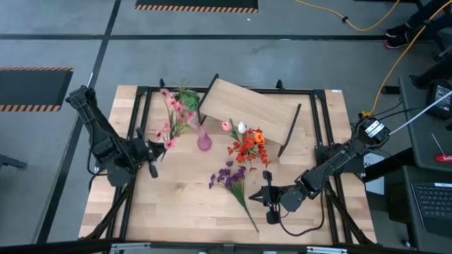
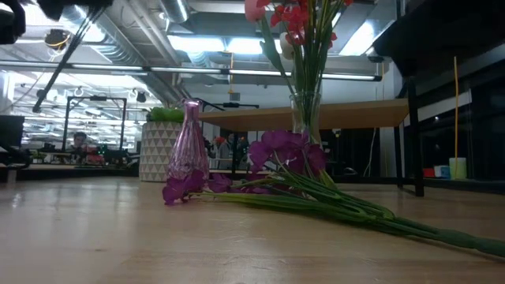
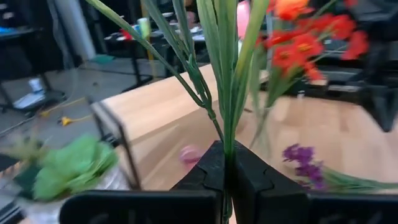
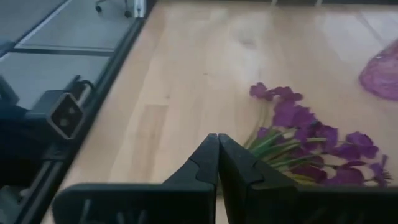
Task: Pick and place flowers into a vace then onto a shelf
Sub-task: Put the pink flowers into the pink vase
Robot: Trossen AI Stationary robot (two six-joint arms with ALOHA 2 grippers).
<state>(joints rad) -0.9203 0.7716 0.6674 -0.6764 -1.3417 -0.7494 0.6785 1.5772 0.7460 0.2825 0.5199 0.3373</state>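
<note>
Pink stems in hand, vase next.

On the pale wooden tabletop (image 1: 176, 212), the light wooden shelf on black legs (image 1: 247, 106) sits askew at the far edge. The purple flower cluster (image 1: 233, 180) lies flat mid-table, toward the near edge. Your left gripper (image 3: 225, 152), near the left edge, is clamped on the green stalks of the pink blossom stems (image 1: 173, 116). Judged next: swing them upright over the slim pink glass vase (image 1: 204, 142) just beside them and lower the stalk ends into its narrow neck. The right gripper (image 4: 217, 140) waits pinched closed and empty beside the purple stalks.
</note>
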